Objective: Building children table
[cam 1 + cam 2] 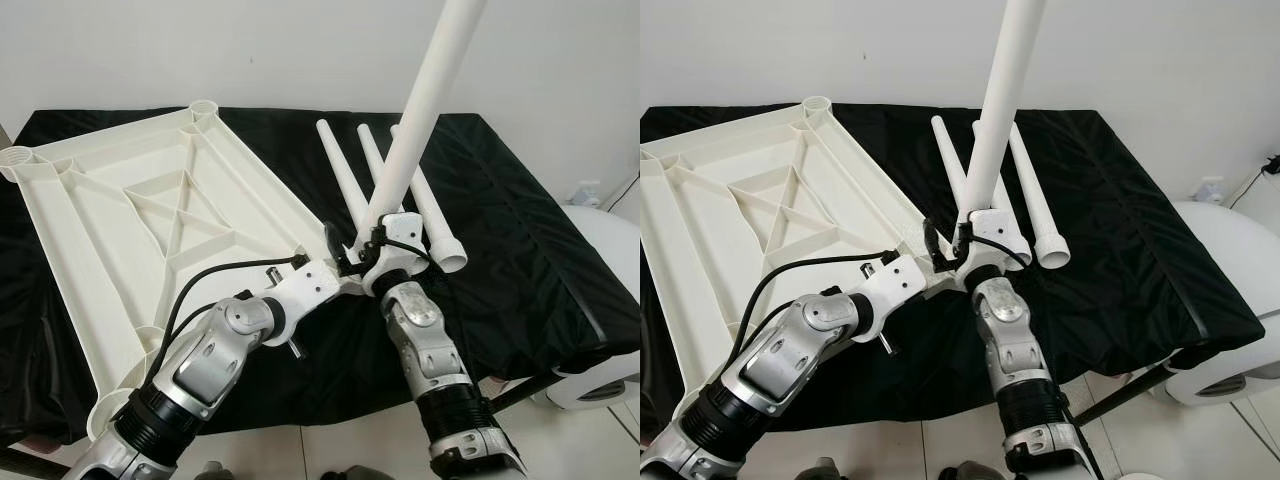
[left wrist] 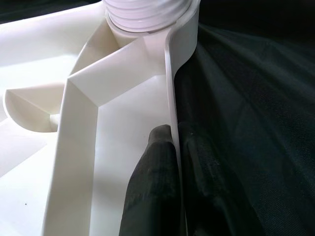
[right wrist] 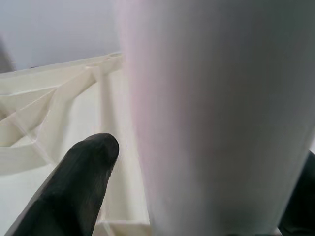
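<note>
A white plastic tabletop [image 1: 150, 200] lies upside down on black cloth, ribs and corner sockets facing up. My left gripper [image 1: 330, 243] is shut on its rim [image 2: 170, 73] at the near right corner, one finger on each side, just short of the threaded socket [image 2: 147, 12]. My right gripper [image 1: 385, 245] is open around a long white table leg [image 1: 420, 110], which stands nearly upright with its lower end at that same corner. In the right wrist view the leg [image 3: 206, 118] stands close beside one black finger [image 3: 78, 182]. Three loose legs [image 1: 345, 180] lie on the cloth behind.
The black cloth [image 1: 520, 250] covers a low table against a white wall, with bare cloth right of the legs. A white rounded object [image 1: 610, 240] stands off the table's right end. Pale floor tiles [image 1: 330, 450] lie below the front edge.
</note>
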